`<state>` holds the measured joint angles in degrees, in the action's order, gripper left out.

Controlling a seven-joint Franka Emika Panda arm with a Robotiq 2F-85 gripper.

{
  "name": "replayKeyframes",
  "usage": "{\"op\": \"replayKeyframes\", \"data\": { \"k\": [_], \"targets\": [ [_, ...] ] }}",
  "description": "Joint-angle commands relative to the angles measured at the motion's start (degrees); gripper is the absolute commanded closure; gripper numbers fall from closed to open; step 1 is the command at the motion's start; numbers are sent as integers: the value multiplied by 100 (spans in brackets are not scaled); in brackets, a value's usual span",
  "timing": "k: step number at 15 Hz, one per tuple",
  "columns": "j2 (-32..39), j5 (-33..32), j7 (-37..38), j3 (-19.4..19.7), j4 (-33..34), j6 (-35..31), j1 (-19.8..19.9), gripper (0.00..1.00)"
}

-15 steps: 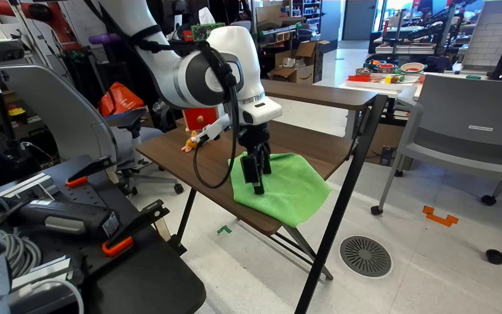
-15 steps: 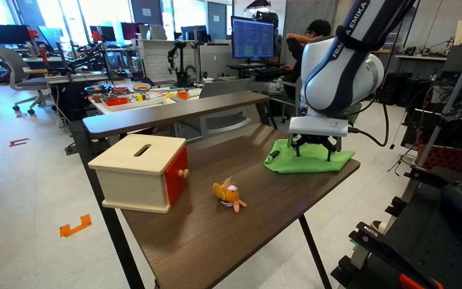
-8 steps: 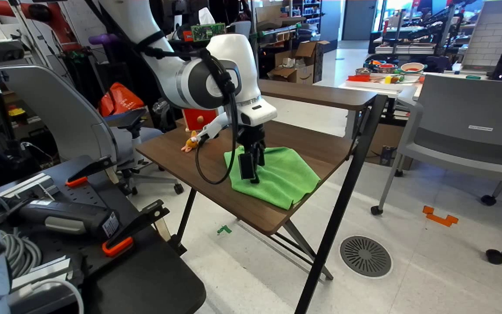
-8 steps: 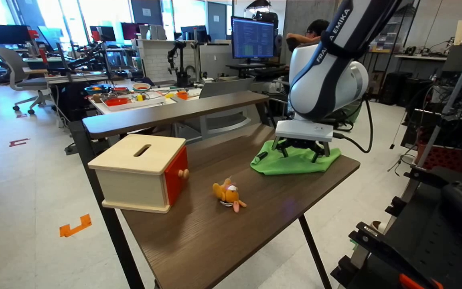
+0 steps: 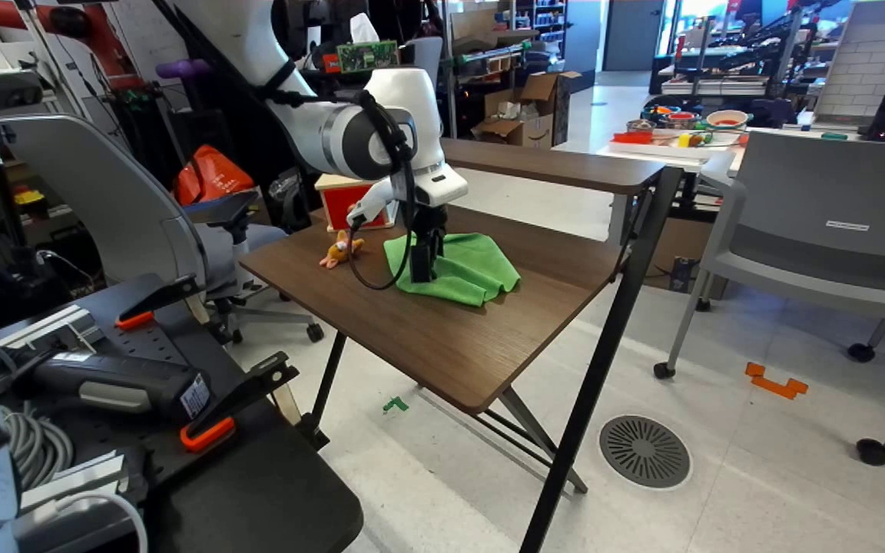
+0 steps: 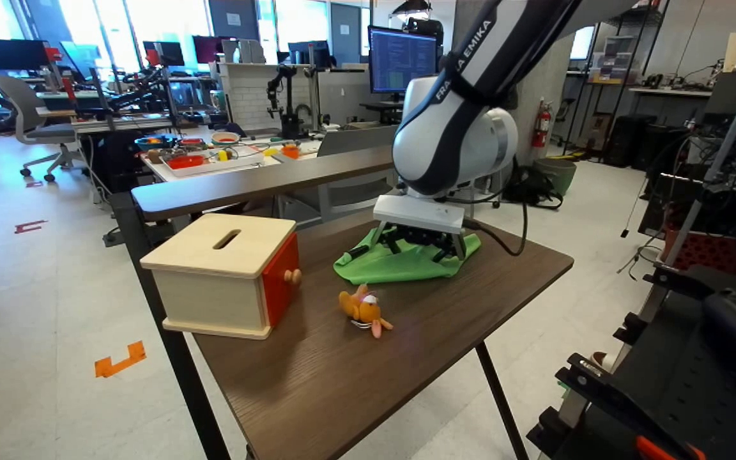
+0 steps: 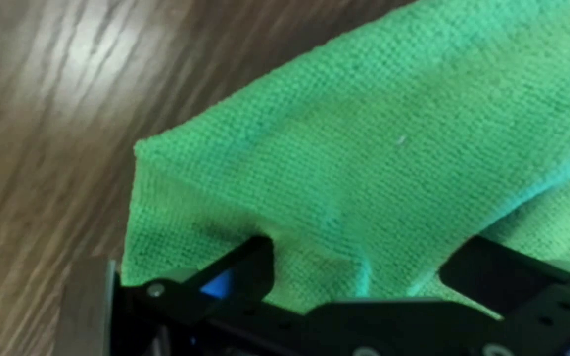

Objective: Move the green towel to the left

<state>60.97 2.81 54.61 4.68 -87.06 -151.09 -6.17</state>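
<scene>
The green towel (image 5: 481, 273) lies wrinkled on the brown table, also in an exterior view (image 6: 400, 268). My gripper (image 5: 421, 270) points down onto the towel; it also shows in an exterior view (image 6: 416, 250). In the wrist view the two black fingers (image 7: 354, 262) stand wide apart with towel (image 7: 364, 163) between and under them. The fingertips touch the cloth, and folds run between them. The cloth is not pinched between closed fingers. A small dark object (image 6: 358, 252) lies on one end of the towel.
An orange plush toy (image 6: 365, 311) lies on the table (image 6: 355, 383) close to the towel. A wooden box with a red door (image 6: 208, 294) stands beyond it. A raised shelf (image 6: 278, 179) runs along one long side of the table.
My gripper and the towel have moved together along the table toward the box and the toy, away from the table's end. The towel has become more bunched. Box and toy have not moved.
</scene>
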Motion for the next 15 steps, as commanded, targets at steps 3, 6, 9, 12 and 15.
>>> {"op": "replayKeyframes", "data": {
  "k": [3, 6, 9, 12, 15],
  "targets": [
    [620, 247, -88, -106, 1252, 596, -175, 0],
    [524, 180, -66, 28, 1261, 516, -221, 0],
    [-88, 24, -187, 265, 672, 161, -291, 0],
    [-998, -40, -385, 459, -255, -354, -421, 0],
    [-426, 142, -336, 360, 528, -55, -274, 0]
  ]
}}
